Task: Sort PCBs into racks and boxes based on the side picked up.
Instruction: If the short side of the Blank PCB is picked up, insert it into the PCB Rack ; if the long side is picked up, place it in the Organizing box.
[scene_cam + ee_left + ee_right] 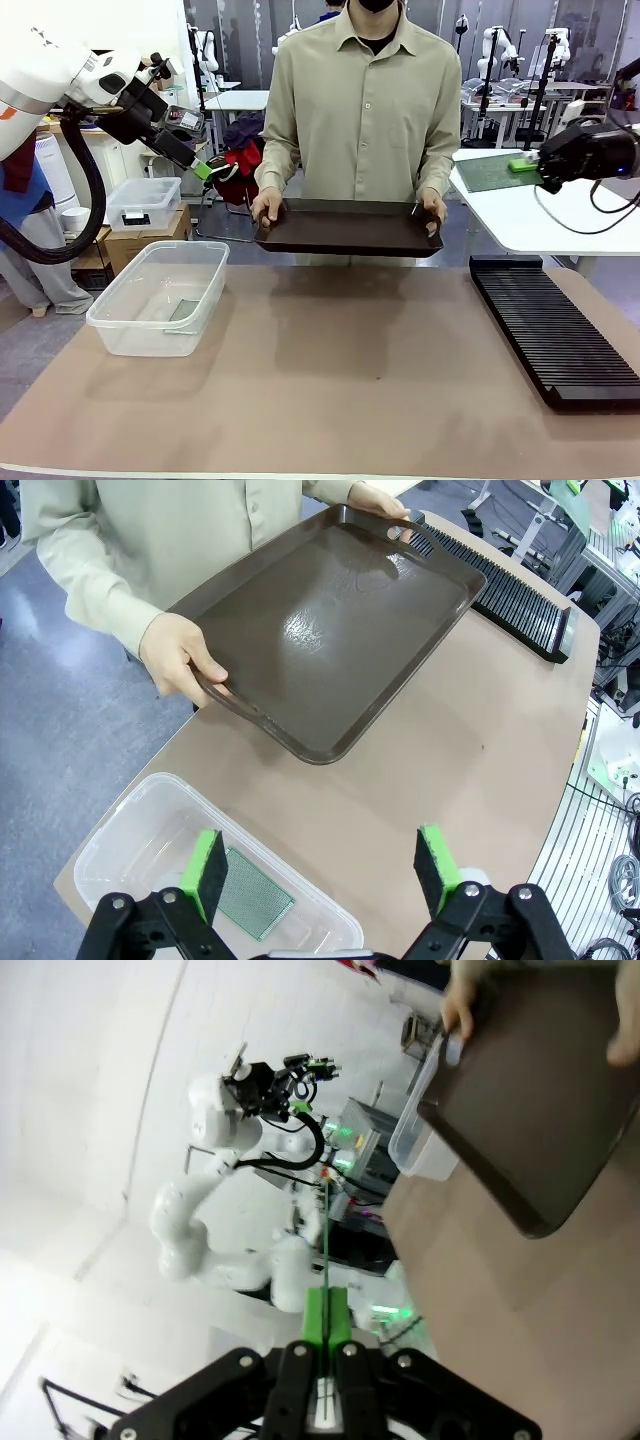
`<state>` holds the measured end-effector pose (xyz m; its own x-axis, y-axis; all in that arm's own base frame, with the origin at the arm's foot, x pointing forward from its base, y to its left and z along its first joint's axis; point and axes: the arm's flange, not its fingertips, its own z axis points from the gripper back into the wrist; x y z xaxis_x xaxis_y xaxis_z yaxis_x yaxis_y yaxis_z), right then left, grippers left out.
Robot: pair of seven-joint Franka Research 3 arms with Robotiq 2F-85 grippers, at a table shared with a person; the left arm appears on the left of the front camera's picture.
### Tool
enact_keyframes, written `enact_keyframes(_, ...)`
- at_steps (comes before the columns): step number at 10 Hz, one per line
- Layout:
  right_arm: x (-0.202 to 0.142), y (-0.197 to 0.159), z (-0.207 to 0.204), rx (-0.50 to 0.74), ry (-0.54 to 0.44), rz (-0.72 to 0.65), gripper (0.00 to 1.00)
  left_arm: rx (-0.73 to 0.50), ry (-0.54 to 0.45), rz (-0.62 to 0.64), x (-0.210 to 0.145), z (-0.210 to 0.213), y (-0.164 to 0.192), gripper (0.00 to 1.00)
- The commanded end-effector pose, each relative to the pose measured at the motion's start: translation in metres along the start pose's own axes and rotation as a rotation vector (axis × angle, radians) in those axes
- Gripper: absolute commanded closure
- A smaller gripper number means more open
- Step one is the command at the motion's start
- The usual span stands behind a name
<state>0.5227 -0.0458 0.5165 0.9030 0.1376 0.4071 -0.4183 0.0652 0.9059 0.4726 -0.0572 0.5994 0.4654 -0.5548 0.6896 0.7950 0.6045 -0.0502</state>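
Front view: we see the left claw [207, 168] raised at far left, up behind the clear tub [160, 295]. The right claw [527, 165] is up at far right, pinched on one edge of a PCB [488, 172] that sticks out roughly level toward the person, beyond the far end of the black rack [555, 330]. The person stands in the middle holding a dark brown tray [345, 228] by both ends above the far edge of the counter [350, 390].

The left wrist view adds the jaw state: the left claw [320, 870] is spread wide with nothing between the pads. It looks down at the tub [120, 815], where a second PCB [255, 908] lies flat on the floor. In the front view we only get that board as a faint green patch through the tub wall. The tray [340, 630] shows its glossy inner face here, with one hand [180, 660] gripping the near rim and the rack [500, 580] behind.

The right wrist view is rolled sideways. The right claw [327, 1305] has its pads pressed together on the PCB [327, 1230], seen edge-on as a thin green line. We see the tray [540, 1110] and a tub corner [420, 1145] at upper right
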Motion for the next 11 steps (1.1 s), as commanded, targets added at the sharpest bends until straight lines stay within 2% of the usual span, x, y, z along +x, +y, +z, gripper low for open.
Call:
enact_keyframes(1,-0.006,-0.005,0.021,-0.055,-0.007,0.195,0.98,0.002,0.000,-0.001,0.001,0.000,0.001,0.00)
enact_keyframes(2,-0.008,-0.009,0.029,-0.134,0.004,0.320,0.98,0.002,0.000,-0.001,0.001,0.000,0.001,0.00)
enact_keyframes(4,-0.007,-0.016,0.044,-0.203,0.017,0.579,0.98,0.002,0.000,-0.001,0.001,0.000,0.001,0.00)
enact_keyframes(6,-0.011,-0.029,0.065,-0.318,0.070,0.648,0.98,0.002,0.000,-0.001,0.001,0.000,0.001,0.00)
enact_keyframes(7,-0.010,-0.035,0.074,-0.339,0.052,0.634,0.98,0.002,0.000,-0.001,0.001,0.000,0.001,0.00)
enact_keyframes(8,-0.010,-0.041,0.077,-0.243,-0.065,0.486,0.98,0.002,0.000,-0.001,0.001,0.000,0.001,0.00)
enact_keyframes(9,-0.008,-0.029,0.067,-0.297,0.063,0.645,0.98,0.002,0.000,-0.001,0.001,0.000,0.001,0.00)
enact_keyframes(11,-0.008,-0.029,0.067,-0.297,0.063,0.645,0.98,0.002,0.000,-0.001,0.001,0.000,0.001,0.00)
